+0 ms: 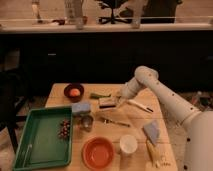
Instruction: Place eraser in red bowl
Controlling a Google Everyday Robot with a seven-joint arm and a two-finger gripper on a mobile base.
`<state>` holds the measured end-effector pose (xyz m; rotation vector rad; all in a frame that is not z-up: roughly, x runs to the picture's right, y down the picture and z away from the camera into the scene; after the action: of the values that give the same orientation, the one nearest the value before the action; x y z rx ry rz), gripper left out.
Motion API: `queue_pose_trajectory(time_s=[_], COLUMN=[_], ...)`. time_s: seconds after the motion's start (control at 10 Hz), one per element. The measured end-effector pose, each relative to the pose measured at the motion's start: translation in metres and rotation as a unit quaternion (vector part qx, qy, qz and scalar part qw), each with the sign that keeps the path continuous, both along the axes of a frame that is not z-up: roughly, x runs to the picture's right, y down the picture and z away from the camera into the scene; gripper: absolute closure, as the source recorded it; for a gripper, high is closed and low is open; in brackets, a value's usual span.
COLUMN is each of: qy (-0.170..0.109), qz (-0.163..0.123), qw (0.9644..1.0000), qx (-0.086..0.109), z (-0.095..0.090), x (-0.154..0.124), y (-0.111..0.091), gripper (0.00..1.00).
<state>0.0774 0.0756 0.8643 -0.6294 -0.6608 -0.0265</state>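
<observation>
**Robot Arm Reaches to Eraser Over Crowded Table**

The eraser (106, 102) is seen against the far half of the wooden table (134, 116). Its long axis runs left to right, roughly parallel to the table's far edge, with the lighter face turned up. The white arm reaches in from the right, and its gripper (119, 102) sits at the eraser's right end with the fingers pinched together. Whether the tip touches the block or holds it cannot be told.

The red bowl (98, 151) stands well apart from the eraser at the near edge of the table, just beside a white cup (128, 144) on its right. A flat green piece (100, 95) lies just behind the eraser. A light blue sponge (81, 107) rests near its left end, and a small metal cup (87, 121) stands just in front of the sponge.

A dark maroon bowl (74, 92) holding an orange ball sits at the far left corner. A green tray (42, 136) fills the left side, and a fork (115, 121) lies between the eraser and the red bowl.
</observation>
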Motion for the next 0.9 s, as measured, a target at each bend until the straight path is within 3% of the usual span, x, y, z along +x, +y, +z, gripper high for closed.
queue_pose_trajectory(time_s=[0.3, 0.5, 0.9], qy=[-0.049, -0.084, -0.119], qz=[-0.043, -0.082, -0.130], qw=[0.9977, 0.9927, 0.9837], qx=[0.019, 0.027, 0.033], z=[-0.022, -0.038, -0.061], x=[-0.009, -0.024, -0.042], y=[-0.004, 0.002, 0.018], gripper=[1.00, 1.00, 1.00])
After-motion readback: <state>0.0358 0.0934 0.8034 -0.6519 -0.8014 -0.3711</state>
